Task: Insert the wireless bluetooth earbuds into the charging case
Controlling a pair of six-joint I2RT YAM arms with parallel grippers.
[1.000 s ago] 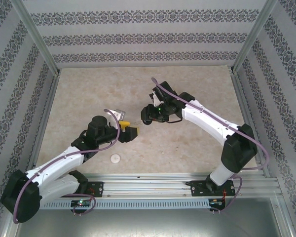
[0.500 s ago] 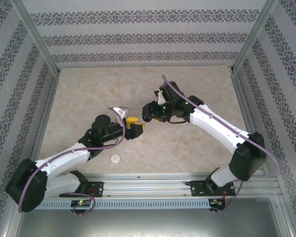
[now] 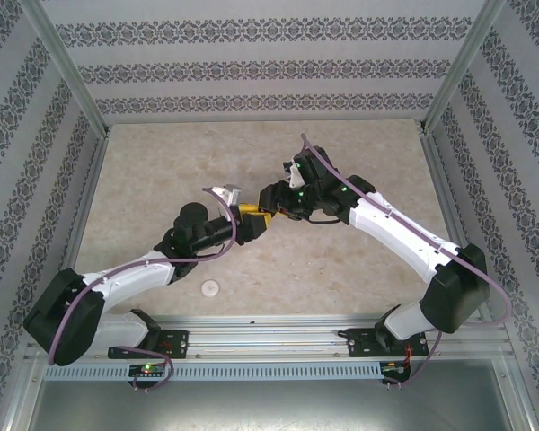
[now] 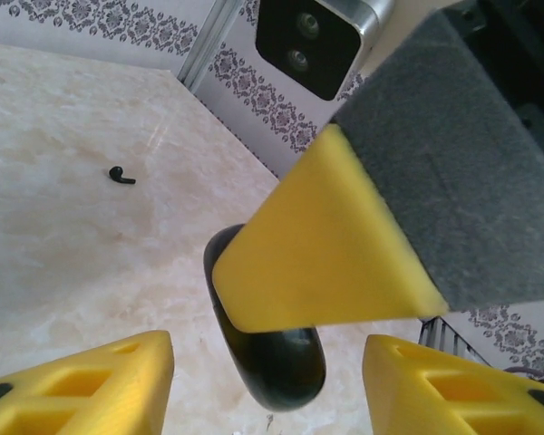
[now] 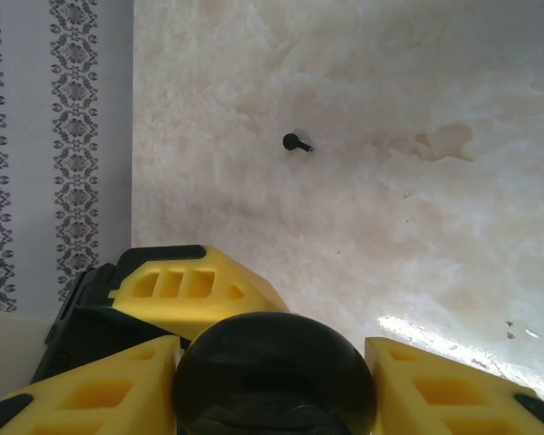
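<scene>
Right claw [image 5: 272, 349]: clamps black charging case [image 5: 272, 390]. Left claw [image 4: 267, 372]: gapes wide, facing that case. Black earbud [image 5: 296, 142]: lies loose on table [image 5: 417, 199], 12 o'clock of case in right wrist view.

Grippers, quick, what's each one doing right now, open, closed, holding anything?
Left gripper: open, holding nothing.
Right gripper: closed on the black charging case.
</scene>
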